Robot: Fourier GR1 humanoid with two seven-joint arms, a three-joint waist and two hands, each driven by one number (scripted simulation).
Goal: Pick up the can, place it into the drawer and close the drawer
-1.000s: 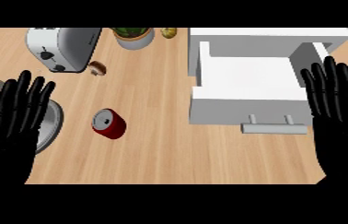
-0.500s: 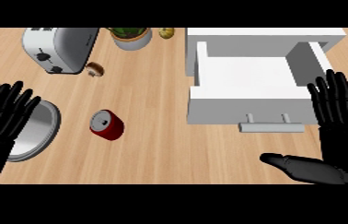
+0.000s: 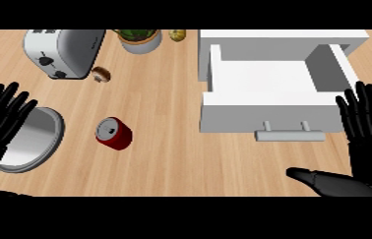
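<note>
The pick-up has not begun: the red can point(image 3: 114, 133) stands upright on the bench point(image 3: 167, 110), left of the open drawer point(image 3: 269, 88). Left hand point(image 3: 13, 116) and right hand point(image 3: 357, 120) are both spread wide, holding nothing; next, one must reach the can

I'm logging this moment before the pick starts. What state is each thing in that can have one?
Red can: standing upright on the wooden counter, untouched.
White drawer: pulled open, nothing inside.
Silver toaster: standing upright, slots not visible.
Left hand: open, fingers straight, over the round metal plate.
Right hand: open, holding nothing.
</note>
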